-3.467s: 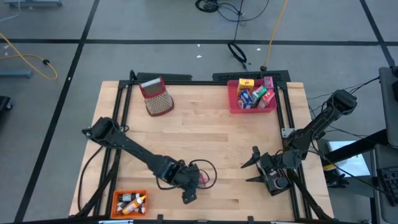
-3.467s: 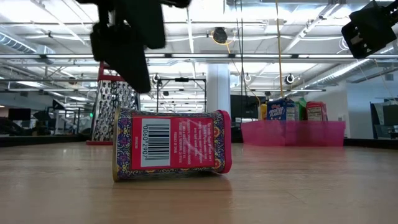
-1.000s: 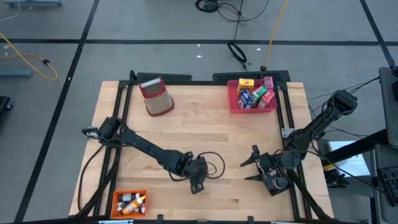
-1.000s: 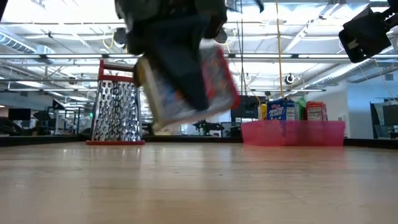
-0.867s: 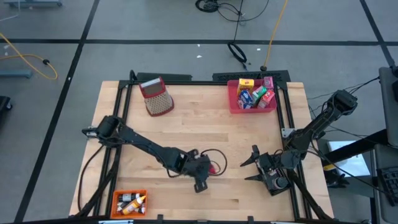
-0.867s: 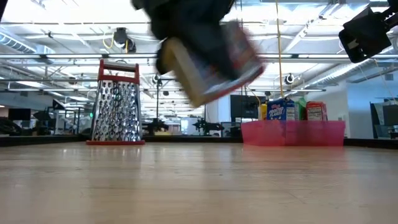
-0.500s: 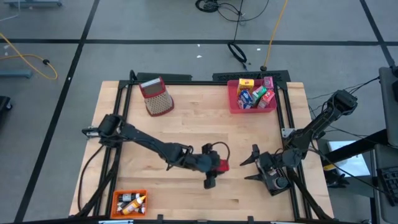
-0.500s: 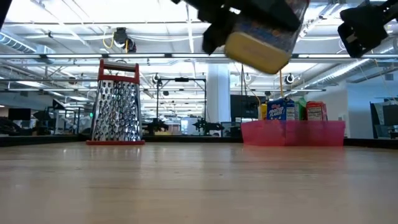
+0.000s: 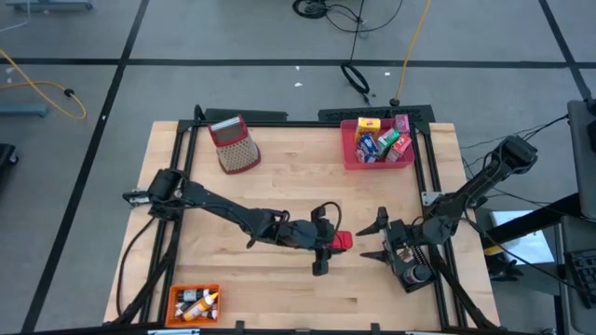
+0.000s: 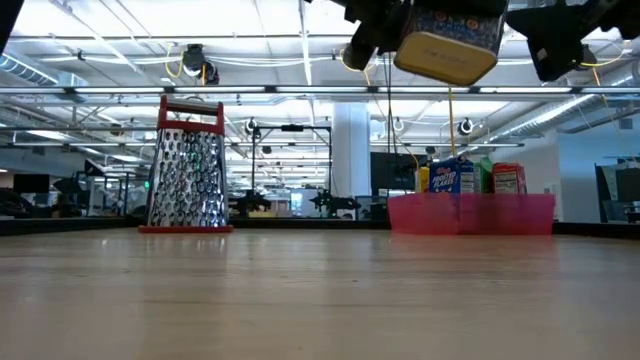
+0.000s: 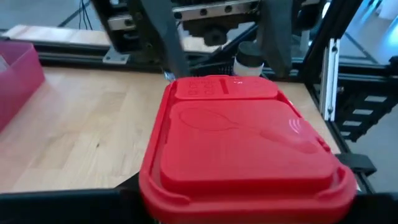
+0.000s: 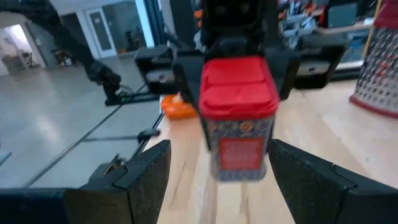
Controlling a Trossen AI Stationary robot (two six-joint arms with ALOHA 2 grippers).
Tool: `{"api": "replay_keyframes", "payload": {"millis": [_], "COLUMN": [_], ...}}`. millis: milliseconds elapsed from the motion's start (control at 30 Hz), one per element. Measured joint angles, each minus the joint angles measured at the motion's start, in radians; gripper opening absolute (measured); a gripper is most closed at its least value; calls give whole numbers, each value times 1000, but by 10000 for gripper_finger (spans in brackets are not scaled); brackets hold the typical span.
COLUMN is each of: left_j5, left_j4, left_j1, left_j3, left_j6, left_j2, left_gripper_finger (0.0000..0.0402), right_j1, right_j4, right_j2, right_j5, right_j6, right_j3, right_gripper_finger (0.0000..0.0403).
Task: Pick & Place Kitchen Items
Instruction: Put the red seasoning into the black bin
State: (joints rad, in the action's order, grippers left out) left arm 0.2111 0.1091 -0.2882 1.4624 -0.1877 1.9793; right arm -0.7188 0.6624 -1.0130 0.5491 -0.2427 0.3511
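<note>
Red-lidded tin [image 9: 340,241] clamped in our left gripper [image 9: 330,242], airborne; right gripper [image 9: 376,239] at its 3 o'clock, fingers spread, empty.

A red-topped mesh grater [image 9: 234,146] stands upright near the table's [image 9: 298,186] far left corner. A pink tray [image 9: 350,156] sits at the far right, an orange tray [image 9: 174,296] at the near left edge. Cables [image 9: 358,79] trail across the floor beyond.

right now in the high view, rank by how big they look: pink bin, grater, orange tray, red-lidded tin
1. pink bin
2. grater and orange tray: look about alike, no ranking
3. red-lidded tin, smallest, though partly hidden by the left hand holding it
</note>
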Motion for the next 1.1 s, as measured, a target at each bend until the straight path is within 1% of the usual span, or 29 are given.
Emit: {"api": "replay_keyframes", "payload": {"millis": [233,333,433,533,667,767,900,1000,1100], "left_j5": [0,0,-2,-1,0,0,2,0,-1], "left_j4": [71,93,94,96,97,92,86,82,69], "left_j1": [0,3,11,17,26,31,33,32,32], "left_j3": [0,0,0,0,0,0,0,0,0], "left_j6": [52,62,59,59,60,59,55,54,53], "left_j2": [0,0,0,0,0,0,0,0,0], "left_gripper_finger": [154,155,170,173,156,154,170,179,172], "right_j1": [69,99,113,122,150,171,184,187,188], "right_j4": [30,47,94,131,175,250,319,326,323], "right_j2": [0,0,-2,-21,-77,-128,-174,-185,-190], "right_j5": [-7,-80,-161,-161,-159,-161,-161,-161,-161], "right_j6": [27,34,69,99,103,104,125,128,132], "right_j3": [0,0,0,0,0,0,0,0,0], "right_gripper_finger": [263,263,263,263,263,263,261,245,207]}}
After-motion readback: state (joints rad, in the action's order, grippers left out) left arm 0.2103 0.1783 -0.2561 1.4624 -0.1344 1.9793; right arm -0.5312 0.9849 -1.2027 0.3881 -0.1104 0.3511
